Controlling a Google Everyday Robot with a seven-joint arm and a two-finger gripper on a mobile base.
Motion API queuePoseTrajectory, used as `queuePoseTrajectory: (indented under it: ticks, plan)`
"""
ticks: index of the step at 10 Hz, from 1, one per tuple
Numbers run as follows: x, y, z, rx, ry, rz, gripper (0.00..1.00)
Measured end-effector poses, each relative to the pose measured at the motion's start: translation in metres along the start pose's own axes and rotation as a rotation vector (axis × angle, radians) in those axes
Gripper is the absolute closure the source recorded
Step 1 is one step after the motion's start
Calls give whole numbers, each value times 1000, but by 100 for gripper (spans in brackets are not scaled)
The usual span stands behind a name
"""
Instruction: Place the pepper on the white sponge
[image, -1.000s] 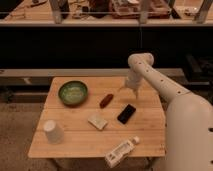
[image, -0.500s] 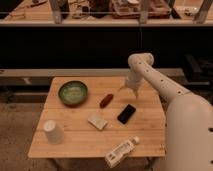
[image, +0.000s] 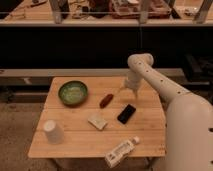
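The dark red pepper (image: 105, 100) lies on the wooden table (image: 75, 131), near its middle. The white sponge (image: 97, 121) lies a little in front of it, toward the near edge. My gripper (image: 125, 91) hangs at the end of the white arm over the table's far right part, to the right of the pepper and apart from it. It holds nothing that I can see.
A green bowl (image: 73, 92) stands at the far left. A black phone (image: 126, 113) lies right of the sponge. A white cup (image: 52, 131) stands near left. A white bottle (image: 121, 151) lies at the front edge. Shelves stand behind.
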Motion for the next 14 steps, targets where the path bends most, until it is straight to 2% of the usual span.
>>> queuePoseTrajectory:
  ticks: [1, 3, 6, 7, 8, 10, 11, 14]
  plan:
    - [-3, -3, 5, -3, 1, -2, 54]
    - [-6, -15, 15, -4, -6, -21, 55]
    - [-17, -10, 17, -26, -15, -29, 55]
    - [-20, -20, 26, -19, -2, -27, 55]
    - [-20, -25, 32, -10, -5, -29, 55]
    - [-33, -35, 35, -30, -5, -37, 55]
    - [-38, -42, 38, -20, -10, -36, 55]
    - [-31, -34, 42, -16, -9, -29, 55]
